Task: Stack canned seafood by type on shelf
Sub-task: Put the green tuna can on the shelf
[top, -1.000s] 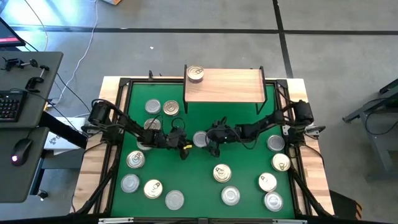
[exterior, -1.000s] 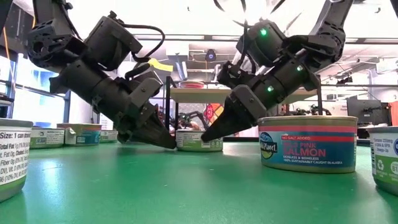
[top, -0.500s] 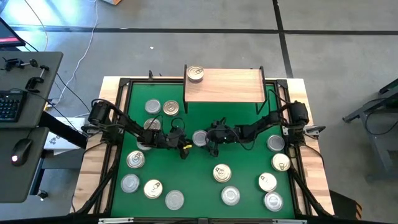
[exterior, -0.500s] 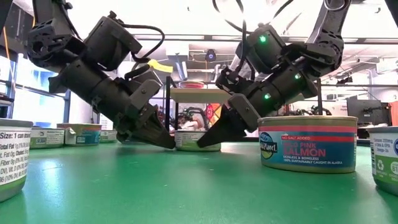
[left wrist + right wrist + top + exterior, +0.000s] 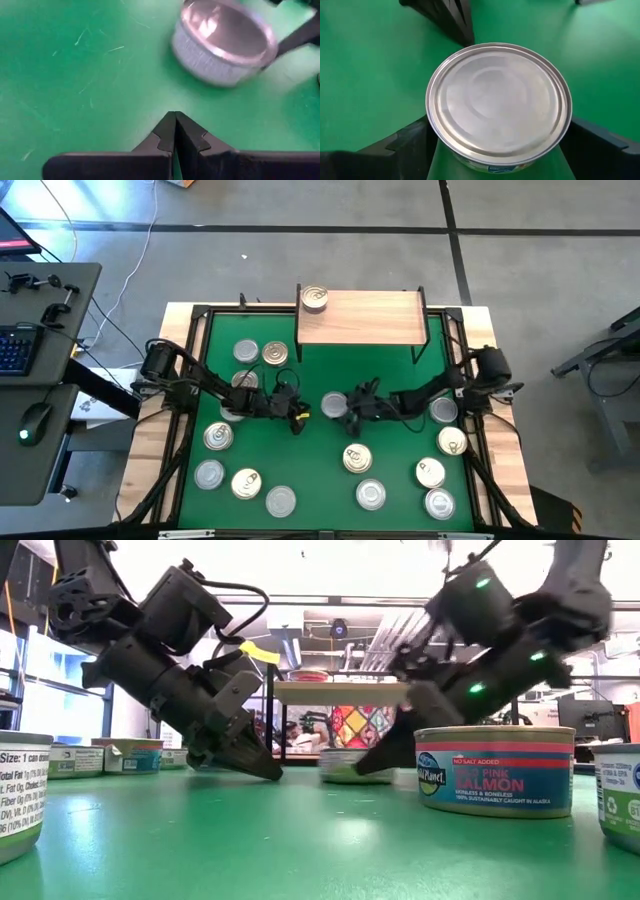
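A flat round tin with a plain silver lid (image 5: 497, 107), its rim ringed by a raised lip and its top pressed in shallow concentric circles, sits between the two dark, blocky fingers (image 5: 412, 142) of the right gripper (image 5: 340, 408); the jaws stand spread at either flank of the tin, and whether the pads already press its wall cannot be told. This tin lies on the smooth green mat (image 5: 310, 470) in front of the shelf (image 5: 365, 318), a pale wood-grain board on thin black legs, well apart from it. The left gripper (image 5: 298, 420) rests low on the mat just beside the same tin, on the side away from the right gripper, its tapered fingers (image 5: 175, 132) pressed together on nothing. One gold-tinted tin (image 5: 314, 299) stands on the shelf at its left rear corner. Other tins, gold-lidded and silver-lidded, lie scattered over the mat in front of the shelf and to both sides; a salmon tin with a paper label (image 5: 495, 770) shows close in the low view
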